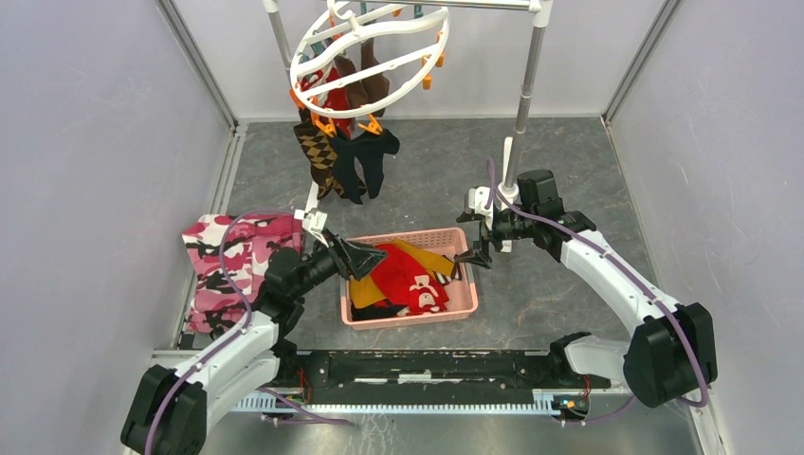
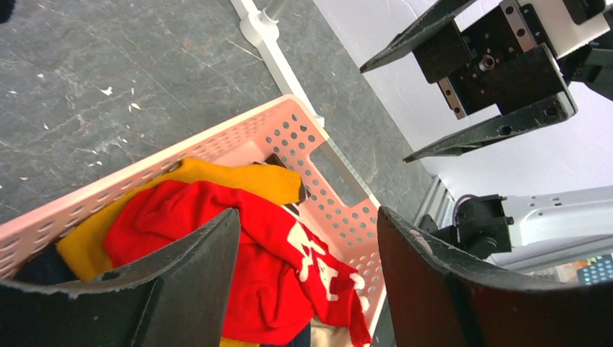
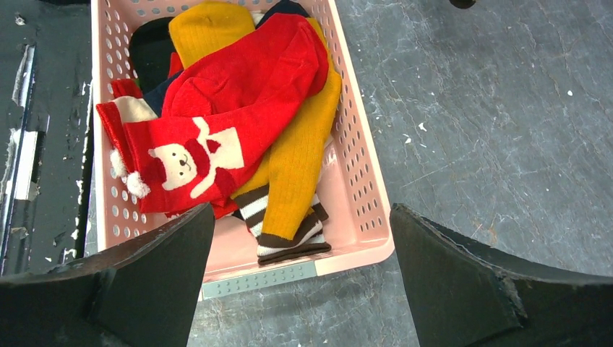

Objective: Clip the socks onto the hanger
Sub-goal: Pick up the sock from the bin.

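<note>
The white round hanger (image 1: 370,52) hangs at the back from the rack, tilted. Clipped to it are argyle (image 1: 318,152), black (image 1: 374,156), red and brown socks. More socks lie in a pink basket (image 1: 408,316): a red one with a white bear (image 3: 238,79) on top, and mustard ones (image 3: 300,166). My left gripper (image 1: 370,265) is open over the basket's left end, its jaws framing the red sock (image 2: 217,246) without holding it. My right gripper (image 1: 460,239) is wide open above the basket's right end, with nothing between its fingers (image 3: 144,282).
A pink-white-black camouflage cloth (image 1: 232,261) lies left of the basket, beside the left arm. The metal rack's pole (image 1: 531,76) and its white foot (image 1: 507,161) stand just behind the right gripper. Walls close in both sides and the back.
</note>
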Robot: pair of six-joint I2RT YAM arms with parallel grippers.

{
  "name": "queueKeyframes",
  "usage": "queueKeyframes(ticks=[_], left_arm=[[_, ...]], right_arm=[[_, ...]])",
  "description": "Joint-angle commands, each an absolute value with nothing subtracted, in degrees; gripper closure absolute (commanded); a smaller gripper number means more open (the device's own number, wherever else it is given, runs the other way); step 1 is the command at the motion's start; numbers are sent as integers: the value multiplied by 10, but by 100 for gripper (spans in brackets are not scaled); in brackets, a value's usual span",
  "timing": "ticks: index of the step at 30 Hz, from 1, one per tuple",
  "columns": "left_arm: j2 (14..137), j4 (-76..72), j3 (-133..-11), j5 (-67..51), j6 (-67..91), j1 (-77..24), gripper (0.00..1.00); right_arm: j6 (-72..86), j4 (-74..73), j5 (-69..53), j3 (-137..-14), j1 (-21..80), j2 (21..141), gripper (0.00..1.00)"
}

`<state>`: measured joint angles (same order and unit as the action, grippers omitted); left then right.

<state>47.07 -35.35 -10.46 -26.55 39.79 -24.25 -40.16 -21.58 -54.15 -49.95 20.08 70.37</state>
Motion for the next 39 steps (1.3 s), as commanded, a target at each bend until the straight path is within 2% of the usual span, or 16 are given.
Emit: queueKeyframes(ticks=[1, 8, 14, 17, 22, 24, 28, 33, 39], left_arm=[[458, -346, -119, -294, 430, -243, 27], [463, -337, -128, -321, 447, -244, 33], [466, -202, -176, -311, 420, -264, 36], [468, -85, -232, -226, 362, -325, 36], [531, 102, -359, 17, 283, -496, 37], [571, 144, -390, 72, 269, -530, 42], [653, 167, -424, 98, 269, -548, 54], [697, 150, -432, 122, 313, -563, 56], [716, 76, -391, 183, 371, -566, 52]], right_arm=[[-402, -202, -565, -498, 199, 706, 2], [-402, -204, -574, -497, 198, 710, 2], [-404, -208, -580, -498, 199, 715, 2], [-406, -211, -582, -499, 199, 719, 2], [-410, -216, -579, -501, 199, 722, 2], [-412, -216, -576, -501, 199, 722, 2], [-414, -217, -571, -501, 198, 719, 2], [-416, -219, -567, -501, 198, 720, 2], [-418, -221, -567, -502, 198, 721, 2]])
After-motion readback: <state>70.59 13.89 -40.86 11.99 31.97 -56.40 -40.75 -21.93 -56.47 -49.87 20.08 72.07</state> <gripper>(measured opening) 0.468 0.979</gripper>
